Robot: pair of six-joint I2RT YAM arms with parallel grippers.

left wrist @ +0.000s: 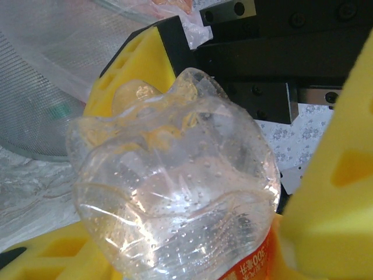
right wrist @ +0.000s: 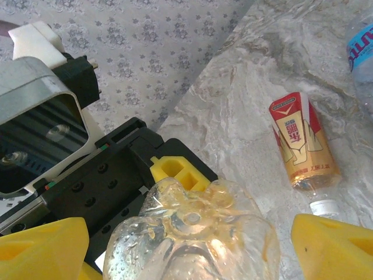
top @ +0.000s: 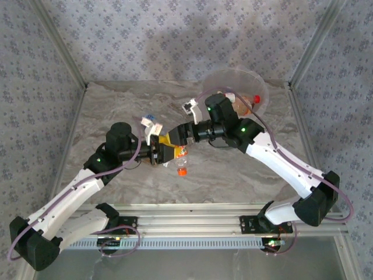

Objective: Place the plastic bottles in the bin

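A clear plastic bottle with an orange label and orange cap hangs over the middle of the table, cap toward the near edge. My left gripper is shut on its body; in the left wrist view its yellow fingers press the bottle. My right gripper stands open around the bottle's base, with a small gap at each yellow finger. The bin is at the far right, with an orange bottle inside. A red-and-gold labelled bottle lies on the table.
A blue-labelled bottle shows at the right wrist view's upper right edge. The bin's translucent wall and liner show at the left of the left wrist view. Patterned walls enclose the marble table on three sides.
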